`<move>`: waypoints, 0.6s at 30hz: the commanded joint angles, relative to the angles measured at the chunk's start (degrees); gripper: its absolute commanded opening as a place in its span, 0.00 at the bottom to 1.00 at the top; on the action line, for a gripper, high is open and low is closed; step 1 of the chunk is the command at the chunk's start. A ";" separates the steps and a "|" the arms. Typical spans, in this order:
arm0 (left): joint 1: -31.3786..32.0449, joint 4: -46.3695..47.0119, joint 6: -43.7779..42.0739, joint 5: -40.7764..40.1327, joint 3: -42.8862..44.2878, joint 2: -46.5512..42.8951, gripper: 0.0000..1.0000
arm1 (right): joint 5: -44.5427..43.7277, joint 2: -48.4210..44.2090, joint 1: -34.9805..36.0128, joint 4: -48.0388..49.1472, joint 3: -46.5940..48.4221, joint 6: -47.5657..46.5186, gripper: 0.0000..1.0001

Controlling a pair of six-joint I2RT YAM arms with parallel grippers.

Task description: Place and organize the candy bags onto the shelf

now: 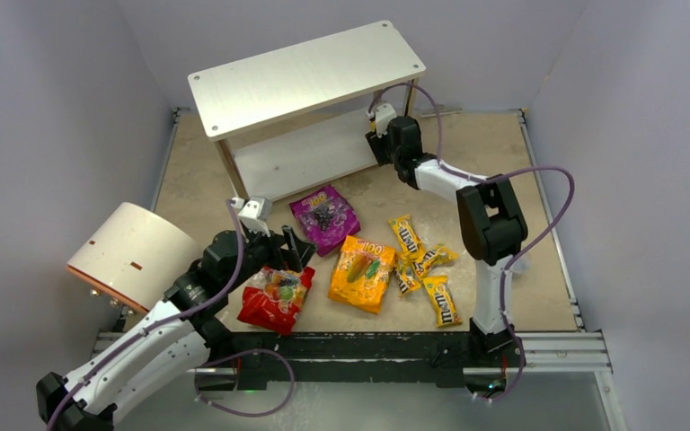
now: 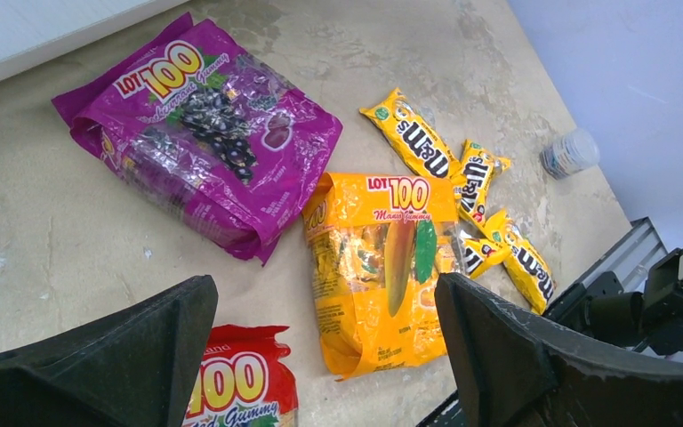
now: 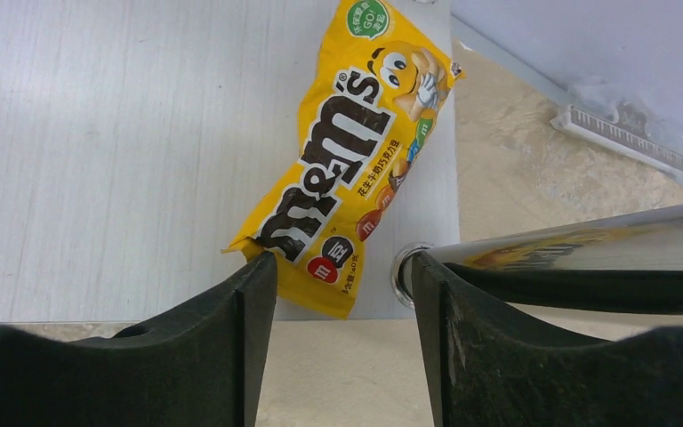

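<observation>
M&M's packet [image 3: 347, 160], seeming light, crinkly and slippery, is lying on the shelf [image 3: 98, 133], right gripper [image 3: 342, 267] straddling its near end part-open and unclamped; I'm favouring mid-width pinches; left gripper [image 2: 325, 286] is gaping empty.

Red pouch [image 2: 240, 382] cut by bottom edge; lower shelf board [image 1: 298, 158] partly hidden under top board [image 1: 305, 76].

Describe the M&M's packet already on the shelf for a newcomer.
Find the white two-tier shelf at the back, then its lower board's right end, by the metal leg. The yellow M&M's packet lying there is the only one shelved; the other packets lie on the tabletop beside the orange pouch.
</observation>
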State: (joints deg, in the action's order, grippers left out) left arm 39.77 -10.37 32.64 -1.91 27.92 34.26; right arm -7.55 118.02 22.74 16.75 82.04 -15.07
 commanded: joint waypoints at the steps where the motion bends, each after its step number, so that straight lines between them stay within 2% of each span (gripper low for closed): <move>1: 0.12 2.26 1.43 1.44 0.32 0.55 1.00 | -4.79 -2.96 -0.16 2.56 -0.84 0.69 0.61; 8: 0.08 2.33 1.36 1.64 0.34 0.14 1.00 | -10.20 -5.53 -0.20 5.15 -4.24 2.75 0.64; 18: 0.10 3.00 1.19 1.65 0.29 0.63 1.00 | -12.88 -8.71 -0.16 8.77 -8.78 6.06 0.64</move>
State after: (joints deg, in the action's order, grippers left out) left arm 39.77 -9.98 33.45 -0.80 27.92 34.87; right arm -17.12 112.12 22.74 21.37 73.91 -11.27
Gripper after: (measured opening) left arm 0.996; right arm 0.642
